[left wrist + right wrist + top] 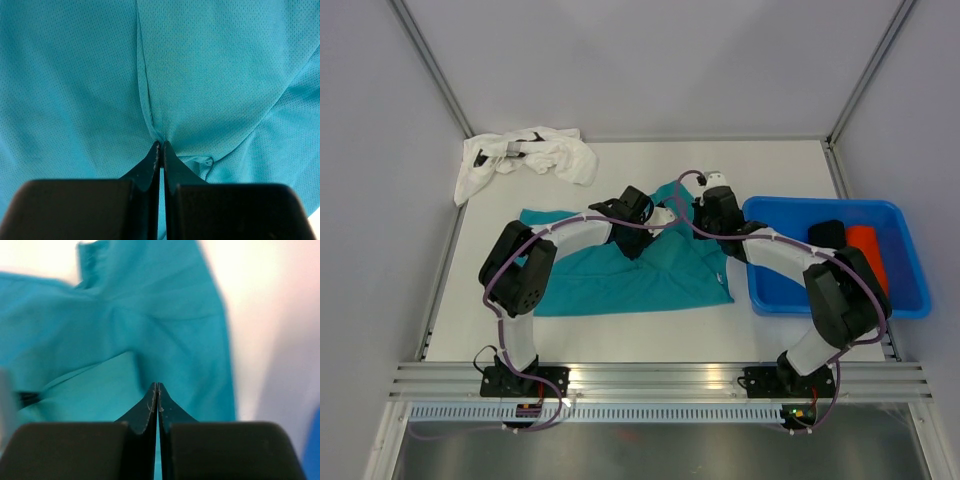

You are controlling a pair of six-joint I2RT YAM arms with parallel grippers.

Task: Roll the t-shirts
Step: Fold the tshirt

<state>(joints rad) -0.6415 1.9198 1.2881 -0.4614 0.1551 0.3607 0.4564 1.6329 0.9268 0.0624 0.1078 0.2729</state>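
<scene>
**A:** We're looking down on the teal t-shirt [620, 285], spread across the middle of the table [770, 335], with both arms reaching in over its far half.

**B:** In the left wrist view, we see the left gripper [161, 145] with its fingers pressed together, and the teal cloth creases straight into the tips. That's a pinch on the fabric.

**A:** And the right gripper [157, 386]? We see its fingers together as well, tips over teal cloth. The view is blurred, so we cannot tell whether any cloth is caught between them.

**B:** The other shirts, then. We have the white t-shirt [535, 158] crumpled at the far left corner, well apart from the teal one.

**A:** On the right stands the blue tub [765, 295], just beside the teal hem. Inside it we see the black t-shirt [827, 232] and the orange-red t-shirt [868, 252], side by side.
</scene>
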